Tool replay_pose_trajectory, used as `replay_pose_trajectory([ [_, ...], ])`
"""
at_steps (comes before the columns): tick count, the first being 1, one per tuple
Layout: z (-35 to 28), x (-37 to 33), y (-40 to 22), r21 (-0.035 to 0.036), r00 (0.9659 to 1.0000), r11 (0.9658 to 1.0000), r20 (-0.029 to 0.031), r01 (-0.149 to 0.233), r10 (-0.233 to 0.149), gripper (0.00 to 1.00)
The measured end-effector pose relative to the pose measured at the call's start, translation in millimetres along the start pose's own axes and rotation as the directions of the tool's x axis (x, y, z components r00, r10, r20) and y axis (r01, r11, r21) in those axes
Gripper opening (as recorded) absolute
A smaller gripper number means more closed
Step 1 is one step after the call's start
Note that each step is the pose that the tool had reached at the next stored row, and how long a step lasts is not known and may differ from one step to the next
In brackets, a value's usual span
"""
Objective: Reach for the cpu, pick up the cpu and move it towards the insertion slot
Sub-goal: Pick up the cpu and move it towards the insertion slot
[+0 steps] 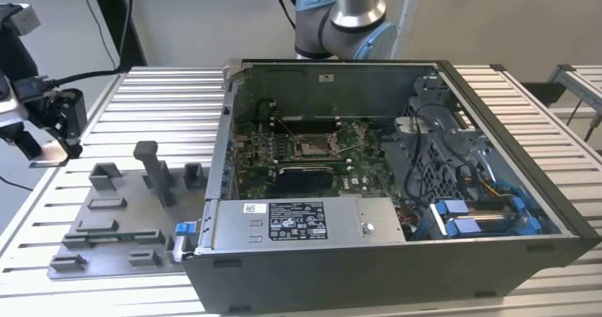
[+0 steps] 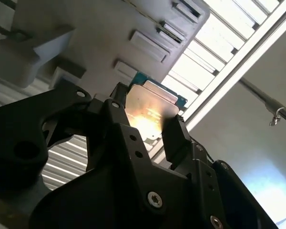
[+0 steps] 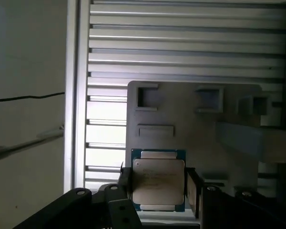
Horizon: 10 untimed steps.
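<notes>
Holding the cpu (image 3: 158,183) tight, the gripper (image 3: 158,191) has one black finger pressed on each side of the chip. The shiny silver face of the cpu shows in the first wrist view, with a thin blue edge around it. In the second wrist view the cpu (image 2: 151,110) glows with light between the same two fingers (image 2: 174,136).

Past the chip lies the grey tray (image 3: 195,119) with its small boxes and holes. The tray sits on the table (image 1: 169,98) made of long silver bars.

In the exterior view the gripper (image 1: 56,151) is far over on the exterior view's left, beside the tray (image 1: 113,218). The big open computer case (image 1: 376,268) stands to the exterior view's right of the tray. The insertion slot (image 1: 314,145) is inside it on the green board, well apart from the gripper. The robot arm (image 1: 343,21) stands behind the case.
</notes>
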<state>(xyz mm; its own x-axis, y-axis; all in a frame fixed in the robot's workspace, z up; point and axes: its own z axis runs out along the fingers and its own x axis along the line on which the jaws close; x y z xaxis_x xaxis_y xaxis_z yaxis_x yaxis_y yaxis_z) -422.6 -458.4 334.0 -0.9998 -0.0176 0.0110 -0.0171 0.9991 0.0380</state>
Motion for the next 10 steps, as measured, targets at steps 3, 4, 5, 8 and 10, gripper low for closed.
replay_pose_trajectory([
  [3, -12.2, 0.1, 0.5, -0.0015, 1.0000, 1.0000, 0.0001, 0.000, 0.000, 0.00],
  [4, -15.8, 0.2, 0.6, -0.0022, 1.0000, 1.0000, 0.0001, 0.000, 0.000, 0.00],
  [5, -19.2, 0.2, 0.7, -0.0028, 1.0000, 1.0000, 0.0001, 0.000, 0.000, 0.00],
  [8, -29.3, 0.3, 1.1, -0.0059, 1.0000, 1.0000, 0.0001, 0.000, 0.000, 0.00],
  [10, -36.1, 0.4, 1.4, -0.0084, 1.0000, 1.0000, 0.0001, 0.000, 0.000, 0.00],
])
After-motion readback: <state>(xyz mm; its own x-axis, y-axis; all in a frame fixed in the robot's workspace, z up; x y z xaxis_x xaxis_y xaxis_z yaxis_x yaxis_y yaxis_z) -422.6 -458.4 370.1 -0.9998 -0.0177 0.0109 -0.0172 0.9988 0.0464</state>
